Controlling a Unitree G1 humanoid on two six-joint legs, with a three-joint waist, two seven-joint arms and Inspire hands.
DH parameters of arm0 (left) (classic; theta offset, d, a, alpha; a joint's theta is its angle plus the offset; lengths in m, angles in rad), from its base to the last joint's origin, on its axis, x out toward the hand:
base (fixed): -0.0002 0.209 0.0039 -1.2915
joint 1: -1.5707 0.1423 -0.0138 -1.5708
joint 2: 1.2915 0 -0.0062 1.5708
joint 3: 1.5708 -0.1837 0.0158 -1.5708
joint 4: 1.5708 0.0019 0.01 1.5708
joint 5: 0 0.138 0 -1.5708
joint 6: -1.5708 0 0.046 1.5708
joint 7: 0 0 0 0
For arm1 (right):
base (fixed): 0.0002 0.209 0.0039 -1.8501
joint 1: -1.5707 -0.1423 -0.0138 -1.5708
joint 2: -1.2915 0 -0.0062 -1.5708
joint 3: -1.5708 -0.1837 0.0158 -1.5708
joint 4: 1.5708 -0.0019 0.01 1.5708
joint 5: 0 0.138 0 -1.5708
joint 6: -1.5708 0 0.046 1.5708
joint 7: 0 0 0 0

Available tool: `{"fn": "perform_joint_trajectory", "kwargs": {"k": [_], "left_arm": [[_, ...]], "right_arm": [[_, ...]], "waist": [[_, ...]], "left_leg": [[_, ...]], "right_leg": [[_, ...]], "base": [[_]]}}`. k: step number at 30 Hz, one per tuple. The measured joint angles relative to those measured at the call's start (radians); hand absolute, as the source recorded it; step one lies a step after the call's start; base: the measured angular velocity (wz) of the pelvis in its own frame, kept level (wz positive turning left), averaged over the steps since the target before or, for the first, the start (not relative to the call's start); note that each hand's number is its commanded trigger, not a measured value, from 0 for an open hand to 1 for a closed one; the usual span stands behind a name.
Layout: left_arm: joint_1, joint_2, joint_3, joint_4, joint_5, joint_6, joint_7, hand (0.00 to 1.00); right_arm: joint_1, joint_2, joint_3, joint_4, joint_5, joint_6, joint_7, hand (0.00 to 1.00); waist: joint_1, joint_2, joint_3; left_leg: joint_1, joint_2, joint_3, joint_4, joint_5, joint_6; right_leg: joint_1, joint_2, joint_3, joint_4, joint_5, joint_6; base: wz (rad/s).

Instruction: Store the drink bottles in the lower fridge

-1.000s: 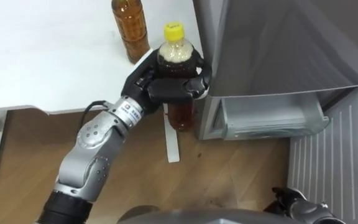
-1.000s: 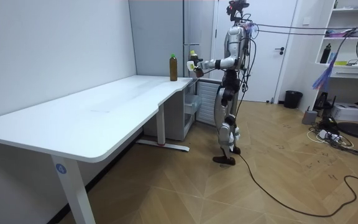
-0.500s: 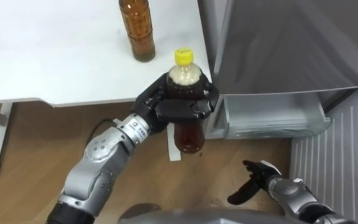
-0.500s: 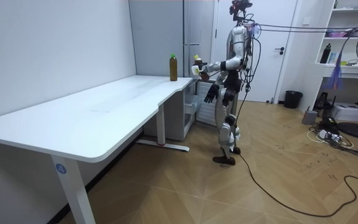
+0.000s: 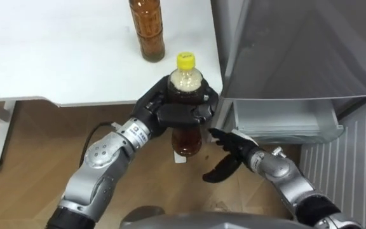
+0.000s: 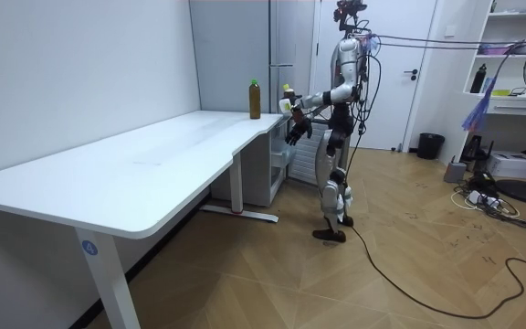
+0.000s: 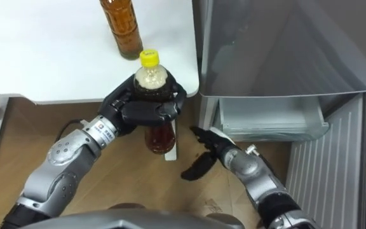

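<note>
White and broad, the surface [image 5: 56, 57] fills the upper left, with wooden floor below its edge. Near its right corner an amber bottle [image 5: 149, 32] stands upright by itself. Just off that corner, above the floor, the left hand [image 5: 180, 113] is wrapped round the shoulder of the yellow-capped bottle [image 5: 187, 137]. It holds the bottle upright, and the dark lower half hangs below the fingers. A little lower and to the right, the right hand [image 5: 234, 151] is close beside it, wide open, holding nothing. Further right is the grey fridge [image 5: 297, 51], with a clear bin [image 5: 284, 117] jutting from its lower part. The room view shows the robot standing at the surface's far end, beside the fridge.
</note>
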Motion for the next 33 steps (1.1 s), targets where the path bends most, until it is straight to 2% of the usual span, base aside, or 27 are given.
{"fn": "perform_joint_trajectory", "kwargs": {"k": [10, 19, 25, 29, 33], "left_arm": [[0.000, -0.002, -0.017, 0.000, 0.000, -0.002, 0.002, 1.00], [0.000, -0.001, -0.024, 0.000, 0.026, -0.021, -0.002, 1.00], [-0.003, -0.001, -0.032, 0.000, 0.015, -0.037, -0.018, 1.00], [-0.006, -0.001, -0.043, 0.000, 0.016, -0.038, -0.018, 1.00], [-0.006, -0.001, -0.047, 0.000, 0.015, -0.040, -0.017, 1.00]], "right_arm": [[0.046, -0.005, 0.068, -0.210, 0.093, 0.003, 0.159, 0.00], [0.050, -0.014, 0.061, -0.219, 0.154, 0.014, 0.222, 0.00], [0.051, -0.036, 0.055, -0.218, 0.299, 0.040, 0.271, 0.00], [0.051, -0.039, 0.056, -0.219, 0.365, 0.065, 0.276, 0.00], [0.056, -0.039, 0.059, -0.219, 0.412, 0.066, 0.276, 0.00]], "waist": [[0.003, -0.002, 0.0000], [0.005, -0.006, 0.0006], [0.004, -0.008, 0.0088], [0.003, -0.006, 0.0091], [0.002, -0.004, 0.0079]], "left_leg": [[0.002, -0.001, 0.001, -0.001, 0.000, 0.001], [0.005, 0.000, 0.004, 0.004, 0.000, 0.001], [0.018, -0.001, 0.003, -0.008, 0.000, 0.001], [0.018, 0.000, 0.005, -0.012, 0.000, 0.001], [0.020, -0.001, 0.008, -0.015, 0.001, 0.002]], "right_leg": [[0.002, 0.001, 0.011, 0.002, 0.000, 0.001], [0.004, 0.000, 0.011, 0.004, 0.000, 0.001], [0.016, 0.000, 0.012, 0.003, -0.001, 0.001], [0.013, 0.001, 0.012, 0.002, -0.001, 0.001], [0.009, 0.001, 0.017, 0.002, -0.001, 0.001]], "base": [[0.00], [-0.01], [0.00], [-0.01], [-0.02]]}}
